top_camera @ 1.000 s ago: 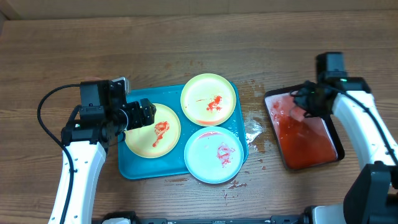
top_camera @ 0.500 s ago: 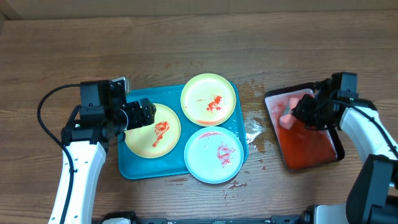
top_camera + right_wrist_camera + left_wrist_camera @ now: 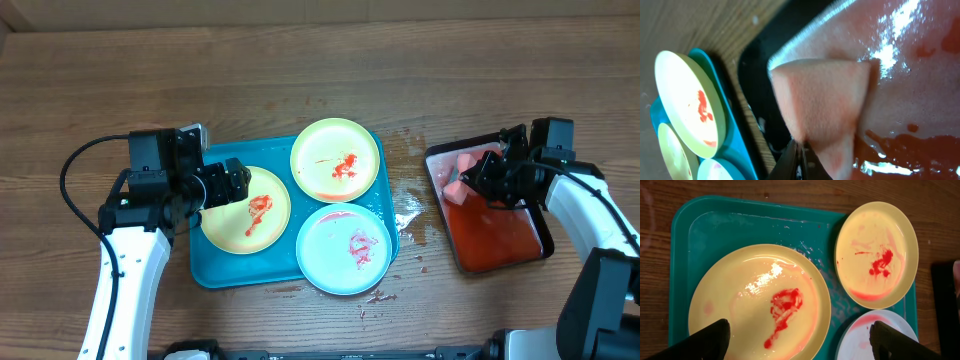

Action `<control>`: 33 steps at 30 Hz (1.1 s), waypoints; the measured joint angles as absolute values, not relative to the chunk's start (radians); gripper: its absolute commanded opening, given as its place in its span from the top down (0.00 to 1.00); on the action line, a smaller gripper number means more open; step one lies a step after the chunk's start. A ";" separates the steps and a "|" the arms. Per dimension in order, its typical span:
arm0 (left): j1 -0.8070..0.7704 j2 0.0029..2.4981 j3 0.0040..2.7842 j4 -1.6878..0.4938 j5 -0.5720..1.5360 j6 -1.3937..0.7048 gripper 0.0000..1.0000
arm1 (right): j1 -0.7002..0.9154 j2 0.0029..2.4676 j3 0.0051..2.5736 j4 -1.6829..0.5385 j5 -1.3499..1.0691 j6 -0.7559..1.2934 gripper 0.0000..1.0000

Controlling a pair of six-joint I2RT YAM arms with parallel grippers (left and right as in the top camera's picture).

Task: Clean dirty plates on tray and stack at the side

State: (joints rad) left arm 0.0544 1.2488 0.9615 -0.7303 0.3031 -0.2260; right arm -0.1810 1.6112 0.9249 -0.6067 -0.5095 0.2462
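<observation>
Three sauce-smeared plates lie on the turquoise tray point(image 3: 215, 268): a yellow-green plate point(image 3: 247, 209) at left, another yellow-green plate point(image 3: 335, 159) at the back, and a pale blue-white plate point(image 3: 343, 248) at front right. My left gripper point(image 3: 799, 340) is open, hovering over the left yellow-green plate point(image 3: 760, 305). My right gripper point(image 3: 801, 159) is shut on a pink sponge point(image 3: 822, 112), held over the black tray of red liquid point(image 3: 492, 225); the sponge point(image 3: 460, 180) sits at that tray's back left.
Wet smears and crumbs lie on the wooden table point(image 3: 408, 215) between the two trays. The black tray point(image 3: 756, 90) stands right of the turquoise tray point(image 3: 737, 150).
My right gripper, holding the sponge, has swung from the black tray's back edge down over its left part, and the sponge has shifted slightly left. The left arm has not moved.
</observation>
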 measured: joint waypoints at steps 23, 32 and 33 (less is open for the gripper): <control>0.054 1.249 0.962 -0.733 0.303 -0.226 0.10 | -0.183 1.611 0.871 -0.666 -0.257 0.443 0.96; 0.054 1.249 0.962 -0.734 0.303 -0.226 0.08 | -0.183 1.611 0.871 -0.708 -0.176 0.514 0.44; 0.054 1.249 0.962 -0.734 0.303 -0.226 0.08 | -0.183 1.611 0.871 -0.709 -0.174 0.512 0.49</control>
State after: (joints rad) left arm 0.0544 1.2488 0.9615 -0.7338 0.3031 -0.2260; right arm -0.1833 1.6112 0.8711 -0.7094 -0.1738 0.5117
